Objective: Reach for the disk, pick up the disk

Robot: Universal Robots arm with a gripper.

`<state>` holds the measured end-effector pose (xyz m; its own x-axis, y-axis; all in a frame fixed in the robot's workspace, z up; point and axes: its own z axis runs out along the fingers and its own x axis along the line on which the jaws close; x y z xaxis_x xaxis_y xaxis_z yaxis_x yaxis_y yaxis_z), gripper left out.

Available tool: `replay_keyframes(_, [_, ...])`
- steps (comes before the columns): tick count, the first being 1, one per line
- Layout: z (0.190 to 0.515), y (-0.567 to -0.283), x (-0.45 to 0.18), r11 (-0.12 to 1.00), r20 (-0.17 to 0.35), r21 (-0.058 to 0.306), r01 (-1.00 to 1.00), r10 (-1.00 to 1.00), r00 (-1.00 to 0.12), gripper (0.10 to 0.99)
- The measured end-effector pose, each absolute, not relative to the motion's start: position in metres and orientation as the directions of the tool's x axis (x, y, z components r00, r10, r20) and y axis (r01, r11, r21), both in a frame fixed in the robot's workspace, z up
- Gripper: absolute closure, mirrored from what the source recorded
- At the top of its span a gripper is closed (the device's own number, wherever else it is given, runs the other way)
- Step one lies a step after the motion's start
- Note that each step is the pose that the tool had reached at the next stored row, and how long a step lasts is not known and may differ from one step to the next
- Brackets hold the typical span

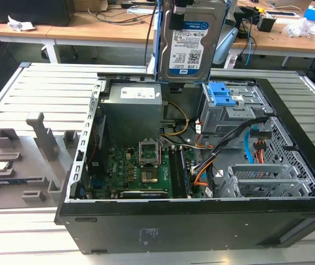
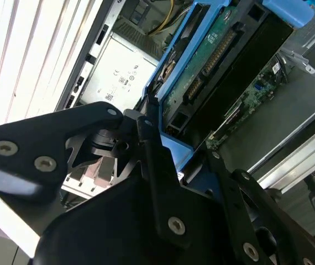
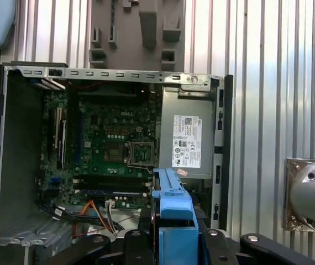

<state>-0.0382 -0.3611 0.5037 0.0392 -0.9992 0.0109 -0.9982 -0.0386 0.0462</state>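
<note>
The disk point(image 1: 189, 41), silver-grey with a blue-and-white label and blue side rails, was held upright above the open computer case point(image 1: 174, 221), clamped at its blue edge between the gripper point(image 2: 179, 149) fingers. Below it were seen the grey power-supply box point(image 1: 131, 113), the motherboard point(image 1: 141, 171) and a blue latch piece point(image 1: 224, 95).

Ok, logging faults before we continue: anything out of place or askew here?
Only the disk: it hangs upright above the open computer case, out of any bay, clamped in the claw. No damage or spills visible.
</note>
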Motion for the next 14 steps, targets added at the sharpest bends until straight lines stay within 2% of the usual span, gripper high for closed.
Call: replay_keyframes(14, [0.504, -0.411, -0.038, -0.039, 0.011, 0.046, -0.998, -0.999, 0.039, 0.718])
